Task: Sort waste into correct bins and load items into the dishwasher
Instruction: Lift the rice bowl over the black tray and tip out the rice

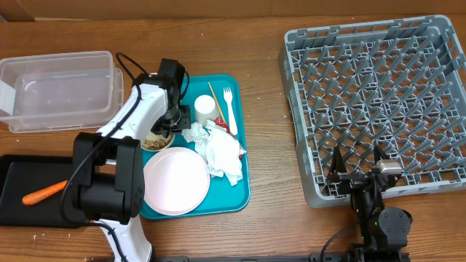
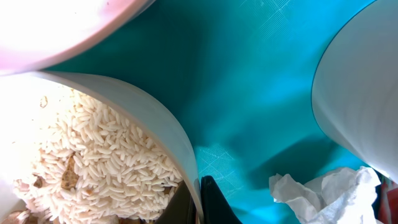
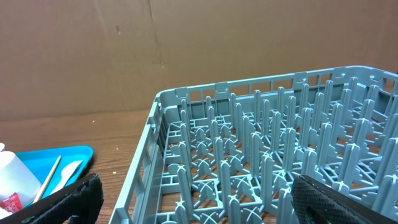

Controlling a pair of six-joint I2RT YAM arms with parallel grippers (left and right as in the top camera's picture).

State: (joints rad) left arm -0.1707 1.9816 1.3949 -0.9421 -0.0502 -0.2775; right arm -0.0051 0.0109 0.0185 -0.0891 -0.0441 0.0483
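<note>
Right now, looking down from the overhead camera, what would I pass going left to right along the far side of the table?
clear plastic tub → white cup → wooden chopstick → white fork → grey dish rack

A robotics lab bench staged as a dish-clearing station, not a real kitchen. A plain wooden table [image 1: 262,109] backs onto sheets of brown cardboard [image 3: 124,50]. Two robot arms, one white-and-black [image 1: 120,167] and one black [image 1: 375,211], stand at its near edge. A grey dish rack [image 1: 378,102] sits straight on the tabletop by the right edge.
</note>
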